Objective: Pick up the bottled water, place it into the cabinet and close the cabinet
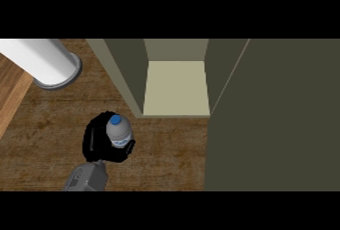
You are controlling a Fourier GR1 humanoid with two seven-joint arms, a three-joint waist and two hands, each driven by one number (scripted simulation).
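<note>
A grey forearm enters from the lower edge at about 7 o'clock, ending in the left robot hand (pixel 100 143), a black hand whose fingers and thumb are curled round the bottled water (pixel 119 132). The bottle stands upright in that grasp, its blue cap toward 12 o'clock, its label partly showing between the fingers, above the brown wood-grain desk (pixel 166 152). Just beyond it, toward 1 o'clock, the cabinet (pixel 176 87) stands open, its pale inner floor bare between dark olive walls. The cabinet's door (pixel 279 117) is swung wide and fills the view from 2 to 5 o'clock. Farthest off, at 10 o'clock, a white cylinder (pixel 43 60) with a grey rim lies tilted near the desk's lighter wooden edge.
</note>
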